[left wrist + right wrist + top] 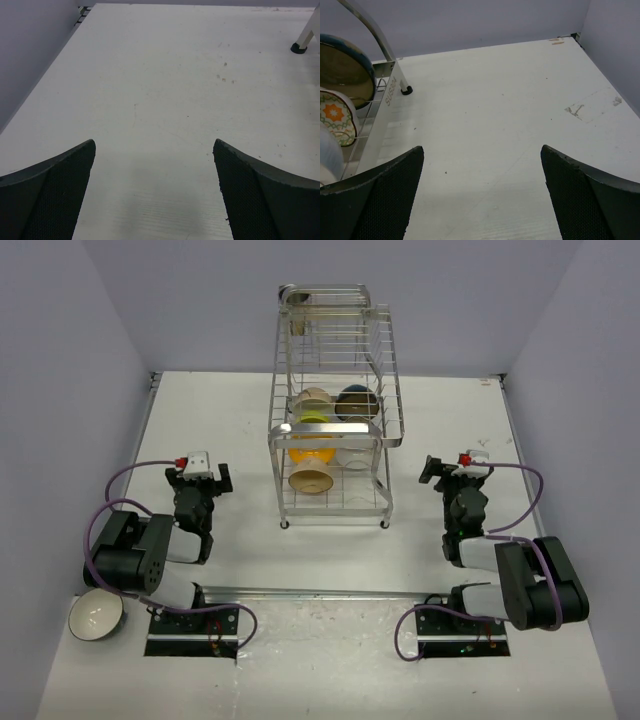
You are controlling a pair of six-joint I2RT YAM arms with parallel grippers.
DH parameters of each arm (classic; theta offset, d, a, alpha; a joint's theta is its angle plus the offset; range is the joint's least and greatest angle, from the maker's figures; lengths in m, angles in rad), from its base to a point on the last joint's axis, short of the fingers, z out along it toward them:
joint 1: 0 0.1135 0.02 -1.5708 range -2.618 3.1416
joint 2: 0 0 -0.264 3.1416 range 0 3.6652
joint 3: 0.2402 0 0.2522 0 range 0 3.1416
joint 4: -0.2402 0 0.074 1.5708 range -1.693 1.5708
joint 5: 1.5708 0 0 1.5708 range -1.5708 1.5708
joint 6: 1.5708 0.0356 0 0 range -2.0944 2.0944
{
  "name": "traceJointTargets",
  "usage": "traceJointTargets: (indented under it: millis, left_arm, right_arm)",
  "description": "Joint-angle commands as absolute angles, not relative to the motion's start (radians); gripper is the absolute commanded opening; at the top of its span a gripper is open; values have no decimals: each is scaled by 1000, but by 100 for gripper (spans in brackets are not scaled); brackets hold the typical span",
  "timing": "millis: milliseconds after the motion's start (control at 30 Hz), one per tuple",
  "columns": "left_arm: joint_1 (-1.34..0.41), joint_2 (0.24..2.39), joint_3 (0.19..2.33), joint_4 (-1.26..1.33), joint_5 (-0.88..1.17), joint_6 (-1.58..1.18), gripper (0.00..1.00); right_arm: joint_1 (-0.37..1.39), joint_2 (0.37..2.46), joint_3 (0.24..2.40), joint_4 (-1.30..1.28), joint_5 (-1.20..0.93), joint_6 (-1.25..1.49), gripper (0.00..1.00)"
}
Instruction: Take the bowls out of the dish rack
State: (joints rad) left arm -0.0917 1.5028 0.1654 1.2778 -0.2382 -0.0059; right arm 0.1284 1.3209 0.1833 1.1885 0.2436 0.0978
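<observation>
White scuffed table (320, 565), lavender walls (60, 360) 3 sides — dish rack (325, 428) ctr. Left end effector (154, 146), right end effector (482, 149) released.

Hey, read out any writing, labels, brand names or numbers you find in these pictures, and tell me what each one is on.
"SUS304": stamped along the flat metal bar of the dish rack, right wrist view; the last characters are faint.
Worn patch on the table: scuffed marks only, no letters to read.
Top and left wrist views: no readable text.
</observation>
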Motion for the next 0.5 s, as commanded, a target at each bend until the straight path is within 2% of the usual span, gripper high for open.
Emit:
traceJointTargets:
  millis: [0, 133, 200, 267, 400, 467]
  left_arm:
    - [-84, 1505, 163, 1355, -238, 20, 100]
    - [-84, 1503, 163, 1356, -247, 18, 100]
    - [-84, 1496, 155, 1361, -357, -35, 100]
    - [-84, 1468, 134, 1365, -371, -44, 100]
    - [-95, 1360, 109, 1341, -380, -29, 100]
    - [-100, 1283, 139, 1257, -379, -25, 100]
  right_arm:
    - [124, 1312, 209, 1213, 258, 107, 99]
    - [123, 1313, 213, 1212, 255, 107, 99]
    - [123, 1301, 206, 1215, 238, 91, 99]
    - [123, 1252, 189, 1212, 186, 72, 99]
    - [124, 1103, 305, 857, 161, 63, 99]
    - [147, 1012, 340, 810, 139, 8, 99]
